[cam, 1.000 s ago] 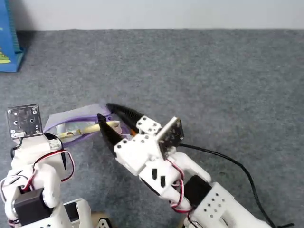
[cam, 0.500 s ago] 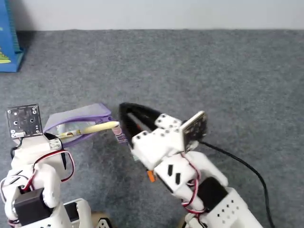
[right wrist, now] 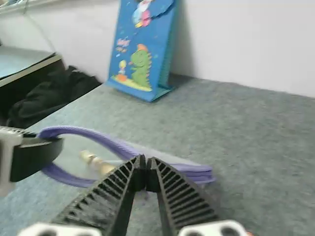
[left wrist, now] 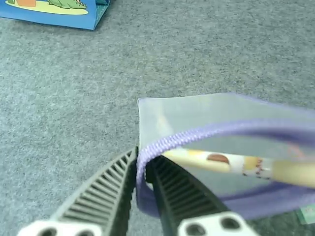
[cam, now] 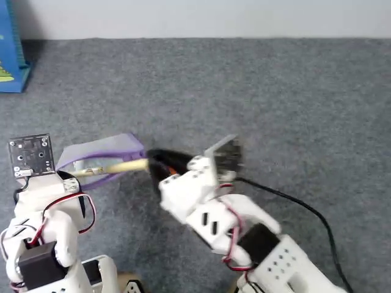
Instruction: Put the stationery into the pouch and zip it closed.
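Right gripper (cam: 153, 159), jaws pressed together, has swung back to the pen (cam: 119, 166) protruding from the pouch (cam: 101, 151) at 8 o'clock; left gripper (left wrist: 141, 172) pinches the pouch rim. Pen probably being nudged inside

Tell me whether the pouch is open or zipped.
Open. In the left wrist view the pouch has its purple rim gaping, with a pen lying partly inside, and the left tool pinches the rim.

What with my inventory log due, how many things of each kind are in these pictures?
Pouch: 1
Pen: 1
Blue gift bag: 1
Tools: 2, left tool and right tool
Total: 5
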{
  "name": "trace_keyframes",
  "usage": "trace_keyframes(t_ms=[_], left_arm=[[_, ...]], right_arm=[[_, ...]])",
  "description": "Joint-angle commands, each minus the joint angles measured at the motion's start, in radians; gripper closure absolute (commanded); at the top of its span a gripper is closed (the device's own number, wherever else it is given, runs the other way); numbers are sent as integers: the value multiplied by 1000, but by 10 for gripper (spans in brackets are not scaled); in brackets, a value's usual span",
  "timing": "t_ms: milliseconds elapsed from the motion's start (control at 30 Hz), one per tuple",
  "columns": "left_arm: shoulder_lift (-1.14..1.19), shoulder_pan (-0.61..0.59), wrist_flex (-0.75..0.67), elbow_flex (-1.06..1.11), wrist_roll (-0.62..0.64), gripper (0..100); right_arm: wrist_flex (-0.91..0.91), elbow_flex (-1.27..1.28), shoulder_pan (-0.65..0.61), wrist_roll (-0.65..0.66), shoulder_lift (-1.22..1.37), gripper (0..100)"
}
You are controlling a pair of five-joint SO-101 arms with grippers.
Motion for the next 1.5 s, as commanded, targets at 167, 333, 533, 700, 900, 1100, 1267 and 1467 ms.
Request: trace_keyframes(t_ms=[167, 333, 533, 700, 900, 1100, 1267, 1467], left_arm=[[-9, -9, -2, -10, 5, 988], [-9, -9, -2, -10, 5, 988], [-9, -8, -3, -10, 5, 988], [-12, -11, -5, -12, 8, 988], [-9, -143, -18, -27, 6, 988], [-6, -230, -18, -30, -8, 987], [-6, -249, -14, -27, -25, 987], [-8, -247, -14, -21, -28, 987]], right_arm=[[51, -127, 28, 23, 10, 977], [171, -152, 116, 23, -151, 977], [291, -144, 145, 21, -220, 977], [280, -138, 142, 18, -160, 977], [390, -160, 148, -17, 5, 972], [469, -232, 150, -15, 272, 972], [498, -341, 150, -14, 526, 970], [591, -511, 143, 35, 839, 798]])
